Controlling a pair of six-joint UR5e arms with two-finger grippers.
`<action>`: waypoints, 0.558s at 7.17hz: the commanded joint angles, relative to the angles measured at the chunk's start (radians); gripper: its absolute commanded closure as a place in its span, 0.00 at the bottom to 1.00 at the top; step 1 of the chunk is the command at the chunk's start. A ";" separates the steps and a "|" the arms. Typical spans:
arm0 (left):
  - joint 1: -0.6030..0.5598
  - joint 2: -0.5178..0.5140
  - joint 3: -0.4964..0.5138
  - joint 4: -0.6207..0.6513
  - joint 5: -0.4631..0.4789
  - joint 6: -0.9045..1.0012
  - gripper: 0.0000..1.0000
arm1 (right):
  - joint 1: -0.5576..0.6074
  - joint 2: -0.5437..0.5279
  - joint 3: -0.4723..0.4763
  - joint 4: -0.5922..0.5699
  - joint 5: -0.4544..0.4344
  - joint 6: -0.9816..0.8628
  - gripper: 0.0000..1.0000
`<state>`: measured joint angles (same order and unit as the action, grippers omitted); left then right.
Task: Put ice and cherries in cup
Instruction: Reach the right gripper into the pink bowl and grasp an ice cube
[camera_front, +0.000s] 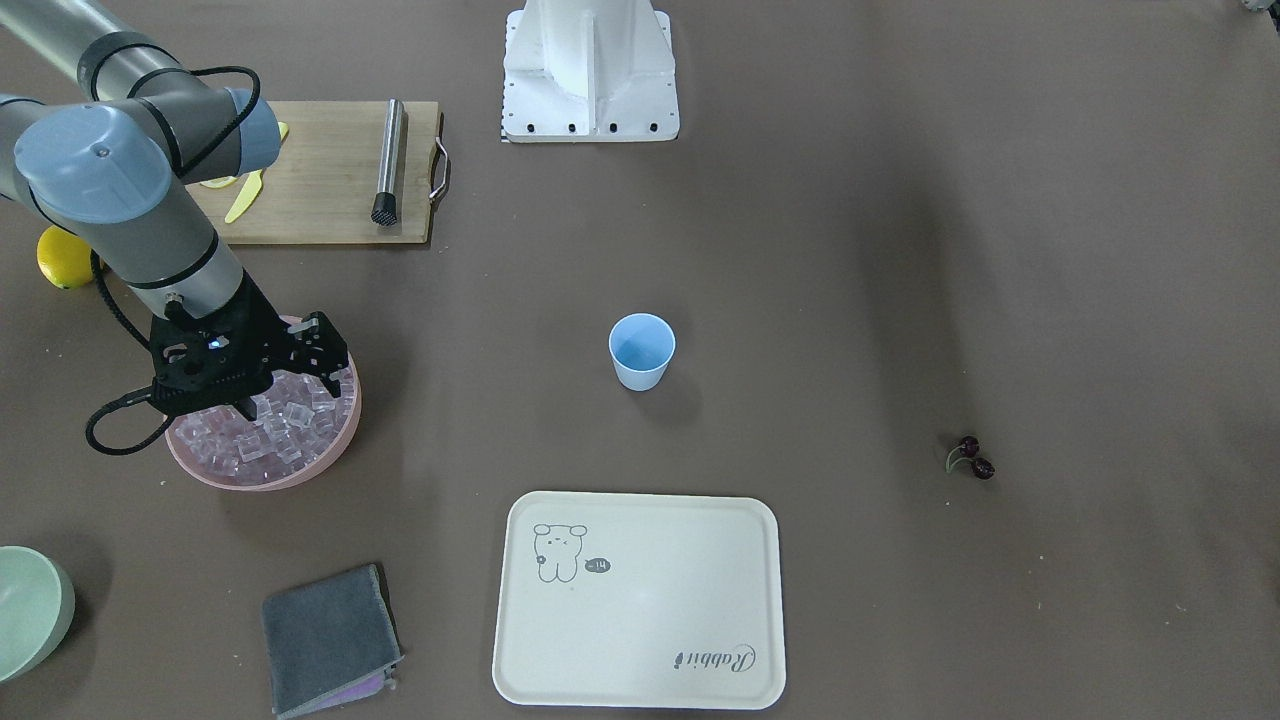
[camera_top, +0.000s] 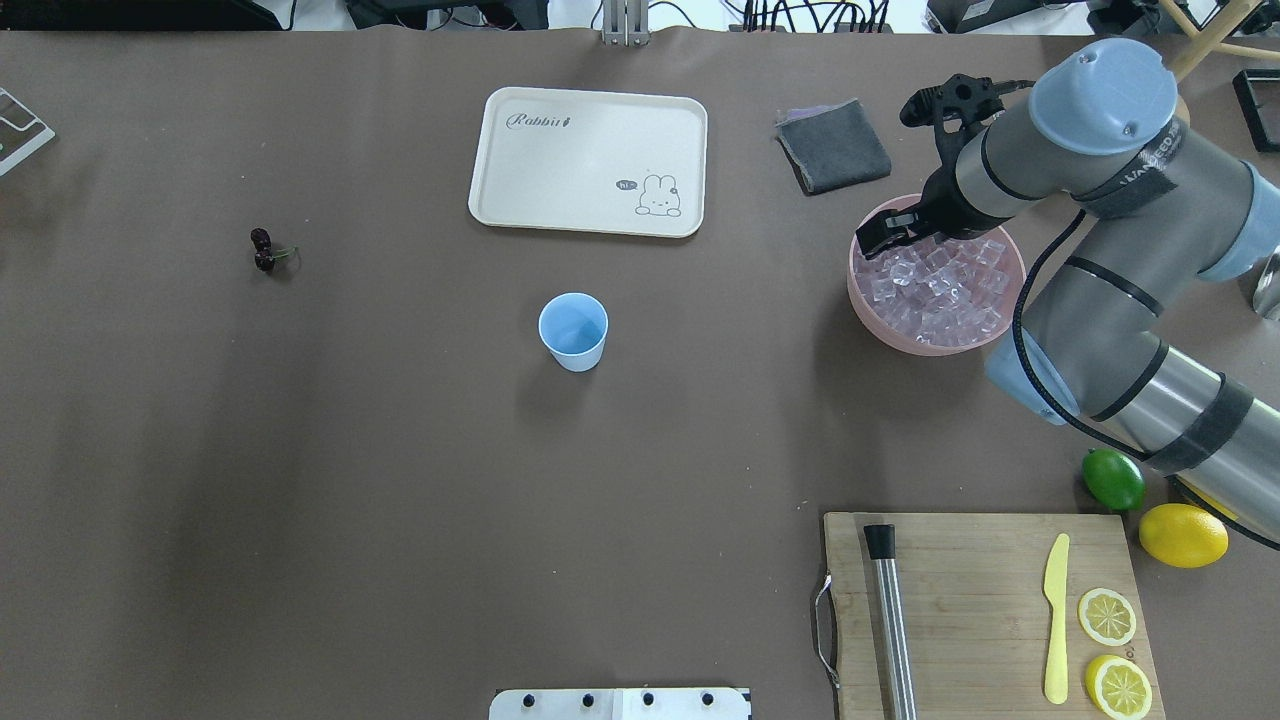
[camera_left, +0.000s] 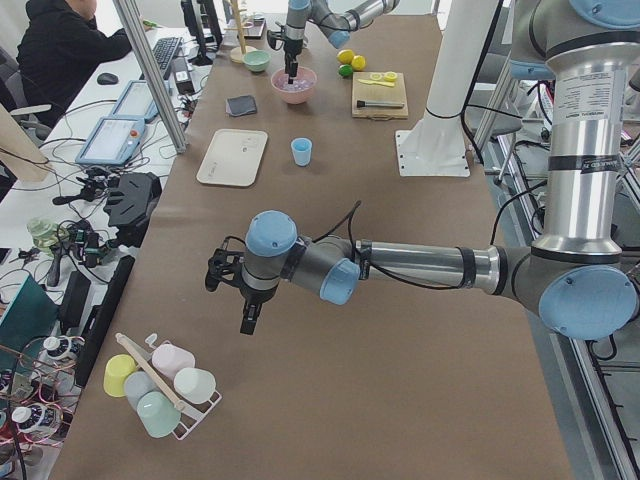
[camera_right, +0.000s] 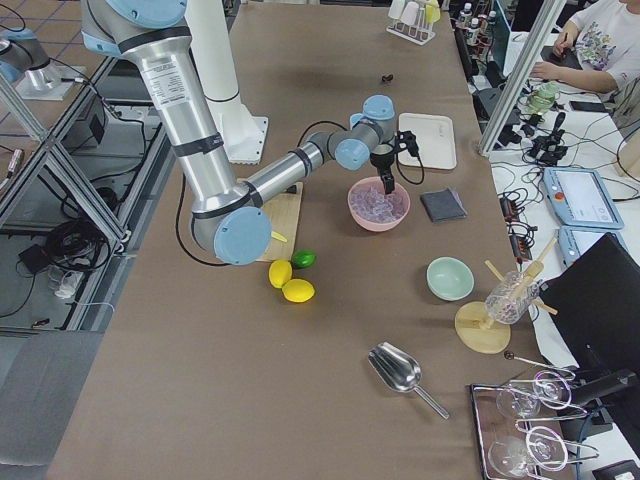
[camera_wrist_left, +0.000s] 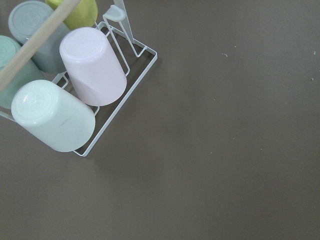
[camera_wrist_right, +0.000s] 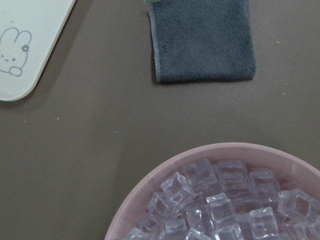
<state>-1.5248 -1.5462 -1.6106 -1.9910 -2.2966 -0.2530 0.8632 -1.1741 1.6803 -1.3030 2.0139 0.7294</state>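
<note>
Brown table mat: right gripper (camera_front: 285, 385), fingers spread and empty, hangs directly above the ice (camera_front: 280, 435) in pink bowl (camera_front: 262, 484); cup (camera_front: 641, 350) well apart at centre; cherries (camera_front: 970, 457) on the left arm's side; left gripper (camera_left: 247, 315) empty, but whether open or shut cannot be told

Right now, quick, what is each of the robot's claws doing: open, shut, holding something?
Left gripper: holding nothing, but cannot tell whether open or shut; it shows only in a side view.
Right gripper: open, holding nothing, over the ice in the pink bowl.
</note>
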 joint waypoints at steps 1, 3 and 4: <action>0.000 0.000 0.079 -0.105 0.002 -0.002 0.02 | -0.006 -0.001 -0.014 0.001 -0.004 0.014 0.12; 0.000 -0.005 0.083 -0.112 0.000 -0.003 0.02 | -0.010 -0.009 -0.014 0.001 0.000 0.027 0.12; 0.000 -0.027 0.069 -0.104 -0.003 -0.069 0.02 | -0.013 -0.009 -0.016 0.001 0.002 0.028 0.12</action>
<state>-1.5248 -1.5548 -1.5329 -2.0977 -2.2966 -0.2703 0.8537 -1.1804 1.6658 -1.3024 2.0138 0.7549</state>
